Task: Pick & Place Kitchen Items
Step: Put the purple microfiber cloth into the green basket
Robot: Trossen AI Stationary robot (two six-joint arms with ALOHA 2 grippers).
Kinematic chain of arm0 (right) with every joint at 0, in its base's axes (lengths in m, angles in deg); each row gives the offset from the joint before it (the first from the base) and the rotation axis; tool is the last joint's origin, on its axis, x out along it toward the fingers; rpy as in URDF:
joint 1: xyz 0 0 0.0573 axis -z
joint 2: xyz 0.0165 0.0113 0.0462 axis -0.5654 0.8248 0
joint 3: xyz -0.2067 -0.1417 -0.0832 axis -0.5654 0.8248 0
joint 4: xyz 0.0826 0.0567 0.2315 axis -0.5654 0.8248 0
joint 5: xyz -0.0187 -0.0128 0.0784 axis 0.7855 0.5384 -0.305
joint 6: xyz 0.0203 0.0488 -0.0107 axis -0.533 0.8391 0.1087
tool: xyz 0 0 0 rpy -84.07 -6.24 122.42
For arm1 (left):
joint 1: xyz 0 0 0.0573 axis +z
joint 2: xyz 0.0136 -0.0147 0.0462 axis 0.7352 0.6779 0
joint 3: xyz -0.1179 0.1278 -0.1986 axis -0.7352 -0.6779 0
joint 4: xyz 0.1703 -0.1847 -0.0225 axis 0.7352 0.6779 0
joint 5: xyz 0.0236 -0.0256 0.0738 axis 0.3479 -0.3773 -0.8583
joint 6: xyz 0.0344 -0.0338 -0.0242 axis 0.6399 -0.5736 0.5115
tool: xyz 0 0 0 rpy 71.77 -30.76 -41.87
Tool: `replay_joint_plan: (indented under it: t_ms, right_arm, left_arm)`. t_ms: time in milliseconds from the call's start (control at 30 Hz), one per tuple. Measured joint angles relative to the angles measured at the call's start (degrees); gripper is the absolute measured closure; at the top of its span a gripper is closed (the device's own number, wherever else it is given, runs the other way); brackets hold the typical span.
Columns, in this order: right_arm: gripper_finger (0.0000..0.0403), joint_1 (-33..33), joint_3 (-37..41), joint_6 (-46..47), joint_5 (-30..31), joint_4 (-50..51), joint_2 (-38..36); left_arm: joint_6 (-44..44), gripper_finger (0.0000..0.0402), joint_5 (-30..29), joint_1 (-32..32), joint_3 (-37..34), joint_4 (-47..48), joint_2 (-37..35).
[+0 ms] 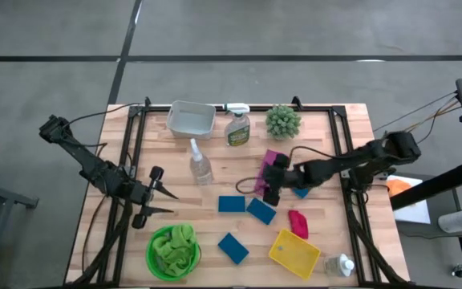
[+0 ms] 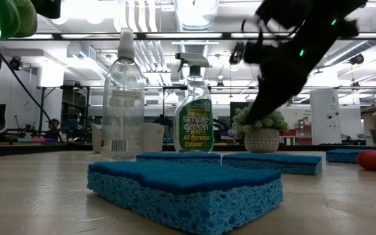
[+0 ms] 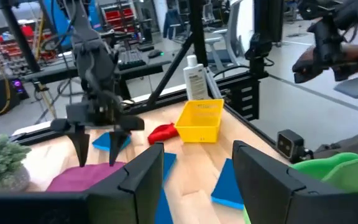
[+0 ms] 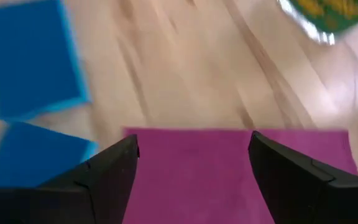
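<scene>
From above, the wooden tabletop [image 1: 215, 201] carries a grey bin [image 1: 191, 119], a labelled spray bottle [image 1: 237, 128], a plain clear spray bottle [image 1: 200, 165] and a potted plant [image 1: 283, 121] along its far half. The right tool [image 1: 269, 183] hangs over the magenta cloth [image 1: 271, 156] near the middle, fingers spread wide and empty. Blue sponges [image 1: 232, 204] lie just beside it, a red item [image 1: 298, 223] and a yellow bin [image 1: 294, 254] nearer the front, a small white bottle [image 1: 340, 265] at the corner. The left tool [image 1: 160, 201] waits at the left side, half open, holding nothing, above a green bowl [image 1: 157, 258] of green cloth [image 1: 175, 243].

At tabletop height, a sponge [image 2: 185, 192] fills the foreground, both spray bottles behind it.

The left wrist camera sees its own fingers [image 3: 145, 177] apart and the right tool [image 3: 98, 146] over the cloth [image 3: 86, 177].

The right wrist camera shows its fingers [image 4: 114, 168] straddling the magenta cloth [image 4: 235, 171] from above, with blue sponges [image 4: 33, 59] beside it.
</scene>
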Motion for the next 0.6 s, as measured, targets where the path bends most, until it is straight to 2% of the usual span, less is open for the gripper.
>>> replay_joint_plan:
  t_ms: [233, 600]
  right_arm:
    - [0.0103, 4.55, 0.00, 0.66, -2.87, 0.56, 4.73]
    - [0.0106, 5.91, -0.34, 2.54, -4.94, 0.82, 10.27]
  left_arm:
    - [0.16, 0.0210, -0.65, 0.03, 0.00, 0.01, 0.01]
    - [0.56, 0.0210, -0.91, 0.03, 0.04, 0.01, 0.03]
